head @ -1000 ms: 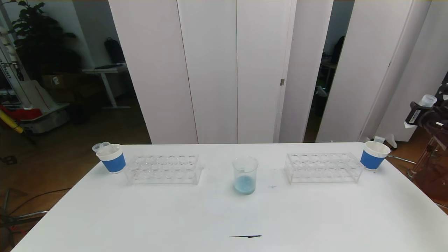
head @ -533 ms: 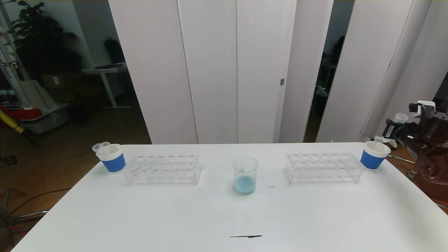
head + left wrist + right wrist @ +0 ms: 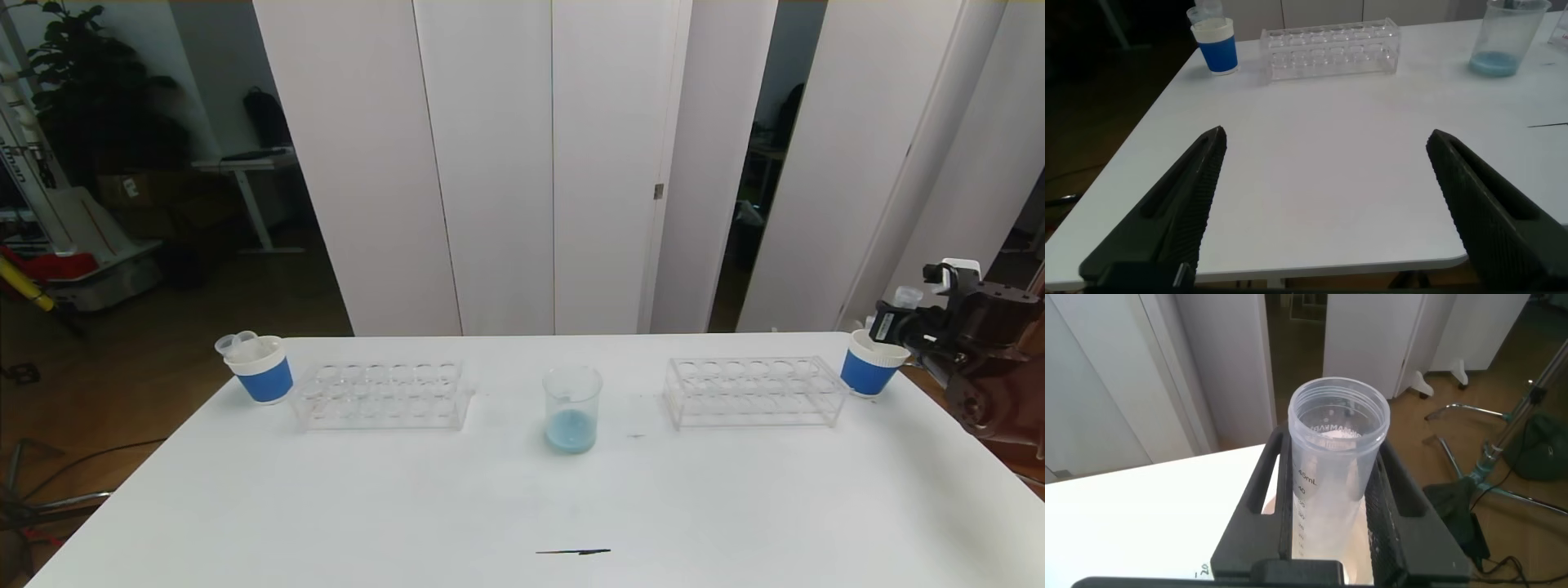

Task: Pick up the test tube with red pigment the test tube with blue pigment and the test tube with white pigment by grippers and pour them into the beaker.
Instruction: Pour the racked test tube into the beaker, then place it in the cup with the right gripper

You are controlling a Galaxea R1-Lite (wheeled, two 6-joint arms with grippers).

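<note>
Table point(image 3: 408, 506): white top, short dark mark near front edge.
Beaker point(image 3: 572, 408): centre, pale blue liquid, between two clear racks.
Right gripper point(image 3: 896, 320): clamped on the test tube with white pigment point(image 3: 1335, 469), upright over the right blue-banded cup point(image 3: 870, 362).
Left gripper point(image 3: 1327, 204): spread, at the near left edge.
Room: white panels behind, wood floor.

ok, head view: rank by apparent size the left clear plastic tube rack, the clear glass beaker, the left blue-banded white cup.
1. left clear plastic tube rack
2. clear glass beaker
3. left blue-banded white cup, only slightly smaller than the beaker; it sits farther from the camera, so that call is unsure.
</note>
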